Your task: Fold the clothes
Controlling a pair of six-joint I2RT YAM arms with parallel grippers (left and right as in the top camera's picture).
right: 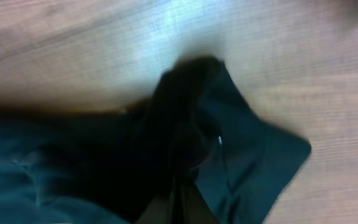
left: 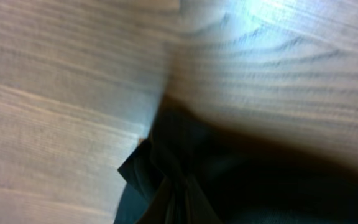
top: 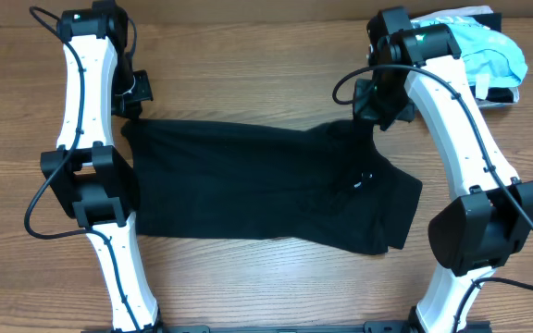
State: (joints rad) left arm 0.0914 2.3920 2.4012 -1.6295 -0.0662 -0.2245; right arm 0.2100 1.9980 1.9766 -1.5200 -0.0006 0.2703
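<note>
A large, limp black fabric garment point(top: 257, 185) is laid spread on the brown wooden table point(top: 248, 55). Its far left corner is pinched by the left claw point(top: 130, 109) and its far right corner by the right claw point(top: 376, 118), with fabric bunched at each. A crumpled light blue garment point(top: 489, 46) is noted apart, at the table's far right edge.

I counted one black garment point(top: 257, 185), one light blue garment point(top: 493, 51), one table point(top: 248, 74), plus two grippers: left gripper point(top: 130, 113), right gripper point(top: 370, 118).
</note>
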